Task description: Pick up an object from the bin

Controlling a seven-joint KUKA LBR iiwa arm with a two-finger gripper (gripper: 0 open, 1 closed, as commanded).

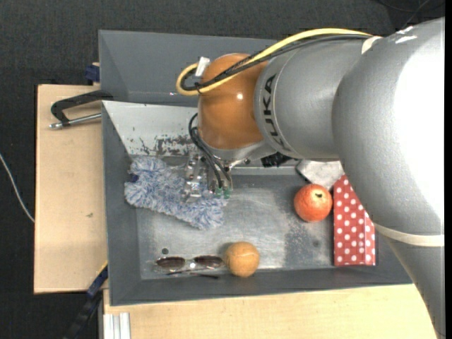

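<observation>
A fluffy blue-and-white cloth (159,189) lies in the left half of the bin. My gripper (200,182) hangs down onto its right part, with the metal fingers (192,181) pressed into the fabric. The cloth bunches around the fingers, so I cannot see how far apart they stand or whether any fabric is pinched between them. Below the cloth, near the bin's front wall, lie a pair of dark sunglasses (188,263) and a small orange ball (242,258).
A red apple (313,203) sits right of centre. A red cloth with white dots (352,224) lies along the right wall, with a white crumpled item (319,170) behind it. The big arm covers the bin's upper right.
</observation>
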